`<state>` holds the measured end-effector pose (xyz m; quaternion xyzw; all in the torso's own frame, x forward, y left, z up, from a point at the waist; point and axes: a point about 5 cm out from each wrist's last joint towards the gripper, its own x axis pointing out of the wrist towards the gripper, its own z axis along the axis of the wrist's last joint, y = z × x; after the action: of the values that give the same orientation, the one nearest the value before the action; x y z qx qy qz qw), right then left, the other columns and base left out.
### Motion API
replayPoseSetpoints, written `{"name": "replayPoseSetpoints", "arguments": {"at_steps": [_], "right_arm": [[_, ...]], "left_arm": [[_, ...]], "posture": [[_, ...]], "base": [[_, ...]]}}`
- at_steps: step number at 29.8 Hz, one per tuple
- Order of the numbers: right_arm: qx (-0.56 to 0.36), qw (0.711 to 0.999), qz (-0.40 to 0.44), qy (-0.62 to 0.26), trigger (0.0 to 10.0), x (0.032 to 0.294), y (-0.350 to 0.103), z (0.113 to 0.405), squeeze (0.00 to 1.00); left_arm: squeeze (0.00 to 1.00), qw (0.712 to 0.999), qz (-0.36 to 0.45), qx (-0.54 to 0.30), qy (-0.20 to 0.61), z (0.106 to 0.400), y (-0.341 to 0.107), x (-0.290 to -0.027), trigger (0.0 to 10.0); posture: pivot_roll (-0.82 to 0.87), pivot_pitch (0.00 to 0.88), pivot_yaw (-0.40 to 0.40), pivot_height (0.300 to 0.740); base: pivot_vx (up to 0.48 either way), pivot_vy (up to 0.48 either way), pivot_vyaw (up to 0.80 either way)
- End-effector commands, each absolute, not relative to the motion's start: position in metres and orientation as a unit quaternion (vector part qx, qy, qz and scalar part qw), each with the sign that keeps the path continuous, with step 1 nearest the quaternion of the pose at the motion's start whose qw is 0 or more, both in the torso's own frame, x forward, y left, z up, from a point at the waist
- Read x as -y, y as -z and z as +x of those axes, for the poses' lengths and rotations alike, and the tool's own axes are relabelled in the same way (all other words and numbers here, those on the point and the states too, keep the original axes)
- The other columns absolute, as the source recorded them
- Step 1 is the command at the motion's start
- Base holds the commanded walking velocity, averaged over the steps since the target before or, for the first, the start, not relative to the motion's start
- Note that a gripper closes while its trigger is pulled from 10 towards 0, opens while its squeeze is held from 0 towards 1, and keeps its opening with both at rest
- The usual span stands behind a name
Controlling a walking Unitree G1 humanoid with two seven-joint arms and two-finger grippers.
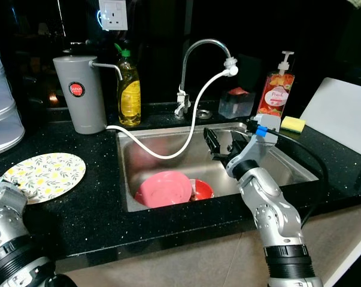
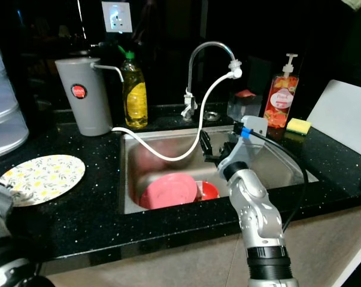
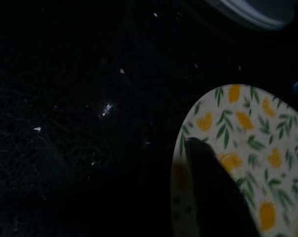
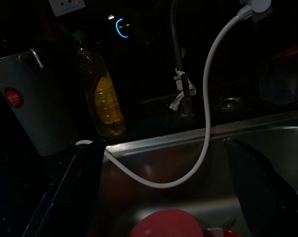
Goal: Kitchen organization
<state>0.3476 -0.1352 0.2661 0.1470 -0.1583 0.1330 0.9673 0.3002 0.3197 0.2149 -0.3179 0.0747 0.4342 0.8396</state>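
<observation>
A pink plate (image 1: 164,188) lies in the steel sink (image 1: 127,179), with a small red bowl (image 1: 202,189) touching its right side. My right gripper (image 1: 221,143) hangs open over the sink's right half, above and to the right of the bowl, holding nothing. In the right wrist view its fingers (image 4: 82,192) stand wide apart with the pink plate (image 4: 163,224) low between them. A yellow-flowered plate (image 1: 48,173) lies flat on the black counter at the left. My left gripper (image 1: 18,190) is at that plate's near edge, and the plate (image 3: 247,143) sits close in the left wrist view.
A white hose (image 1: 192,128) loops from the faucet (image 1: 198,48) through the sink to a grey filter canister (image 1: 79,94). A yellow bottle (image 1: 129,89), soap dispenser (image 1: 275,92), clear box (image 1: 236,103), sponge (image 1: 293,124) and white board (image 1: 342,113) line the back and right.
</observation>
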Motion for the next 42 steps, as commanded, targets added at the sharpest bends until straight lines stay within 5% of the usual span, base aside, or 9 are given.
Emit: {"name": "replayPoseSetpoints", "arguments": {"at_steps": [1, 18, 19, 21, 22, 28, 30, 31, 42], "right_arm": [[0.155, 0.968, 0.147, -0.133, 10.0, 0.135, -0.266, 0.348, 0.00], [0.157, 0.967, 0.148, -0.134, 10.0, 0.134, -0.268, 0.347, 0.00], [0.157, 0.967, 0.148, -0.134, 10.0, 0.134, -0.268, 0.347, 0.00], [0.157, 0.967, 0.148, -0.133, 10.0, 0.134, -0.268, 0.347, 0.00], [0.157, 0.967, 0.148, -0.133, 10.0, 0.134, -0.267, 0.347, 0.00], [0.157, 0.967, 0.148, -0.133, 10.0, 0.134, -0.267, 0.347, 0.00], [0.157, 0.967, 0.149, -0.133, 10.0, 0.134, -0.267, 0.347, 0.00], [0.156, 0.967, 0.149, -0.133, 10.0, 0.134, -0.267, 0.347, 0.00], [0.155, 0.967, 0.149, -0.134, 10.0, 0.134, -0.267, 0.348, 0.00]], "left_arm": [[0.00, 0.838, -0.309, -0.140, -0.428, 0.301, -0.191, -0.313, 2.2], [0.00, 0.865, -0.285, -0.078, -0.406, 0.306, -0.208, -0.314, 0.0], [0.00, 0.871, -0.281, -0.058, -0.398, 0.307, -0.215, -0.313, 4.1], [0.00, 0.875, -0.280, -0.046, -0.392, 0.308, -0.219, -0.312, 4.1], [0.00, 0.878, -0.287, -0.029, -0.382, 0.309, -0.224, -0.312, 10.0], [0.00, 0.871, -0.317, -0.005, -0.375, 0.309, -0.227, -0.312, 10.0], [0.07, 0.866, -0.325, -0.004, -0.380, 0.308, -0.227, -0.312, 10.0], [1.00, 0.861, -0.333, -0.001, -0.384, 0.307, -0.226, -0.312, 10.0], [0.92, 0.828, -0.395, 0.008, -0.398, 0.304, -0.219, -0.310, 10.0]], "posture": [[-0.02, 0.032, -0.017, 0.740], [-0.02, 0.031, -0.017, 0.740], [-0.02, 0.031, -0.017, 0.740], [-0.02, 0.031, -0.017, 0.740], [-0.02, 0.031, -0.018, 0.740], [-0.03, 0.032, -0.018, 0.740], [-0.02, 0.032, -0.019, 0.740], [-0.02, 0.032, -0.019, 0.740], [-0.02, 0.032, -0.018, 0.740]], "base": [[0.000, 0.000, 0.00], [0.000, 0.000, 0.00], [0.000, 0.000, 0.00], [0.000, 0.000, 0.00], [0.000, 0.000, 0.00], [0.000, 0.000, 0.00], [0.000, 0.000, 0.00], [0.000, 0.000, 0.00], [0.000, 0.000, 0.00]]}}
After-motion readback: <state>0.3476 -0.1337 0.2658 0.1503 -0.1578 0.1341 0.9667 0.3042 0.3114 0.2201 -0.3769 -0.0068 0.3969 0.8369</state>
